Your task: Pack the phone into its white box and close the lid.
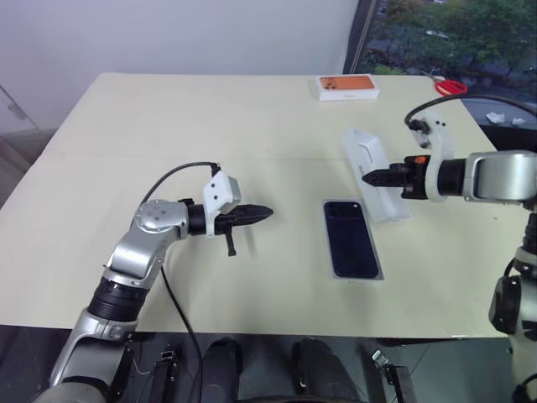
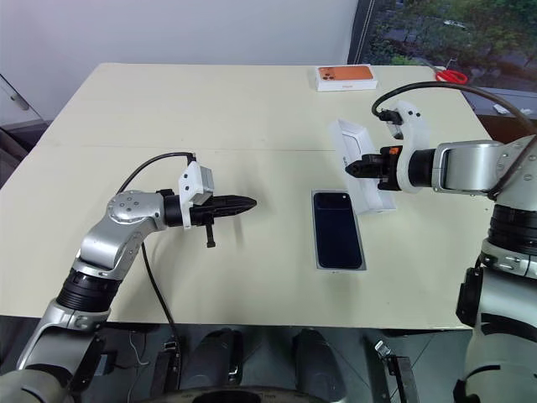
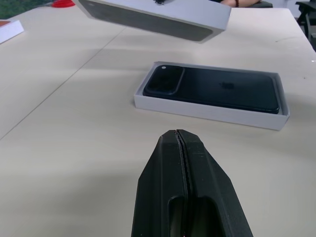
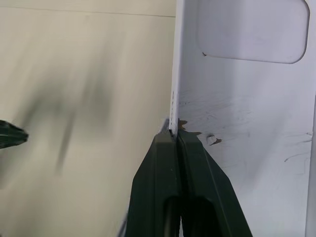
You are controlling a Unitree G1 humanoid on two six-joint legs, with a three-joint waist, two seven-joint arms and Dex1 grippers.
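The phone (image 1: pixel 351 238) already lies face-down in its white box (image 1: pixel 379 270) near the table's front edge, so what remains is the lid (image 1: pixel 370 172), which the right gripper (image 1: pixel 367 178) pinches by one thin side wall and holds tilted above the table (image 1: pixel 126 126), just behind the box, its white moulded inside turned up. To do this step well I'd judge the wrist has to turn the lid over so its hollow faces down, square its long edges with the tray, and lower it level rather than corner-first, since a grip on one wall lets the cover swing and catch on the rim. The left gripper (image 1: pixel 267 212) hangs over bare table to the left of the box, its fingers pressed together on nothing; it could steady the tray if it slides. The right wrist view shows how little wall sits between the closed fingers (image 4: pixel 163 163), right at the edge. The left wrist view shows the phone's camera cluster and the lid's dark printed underside.
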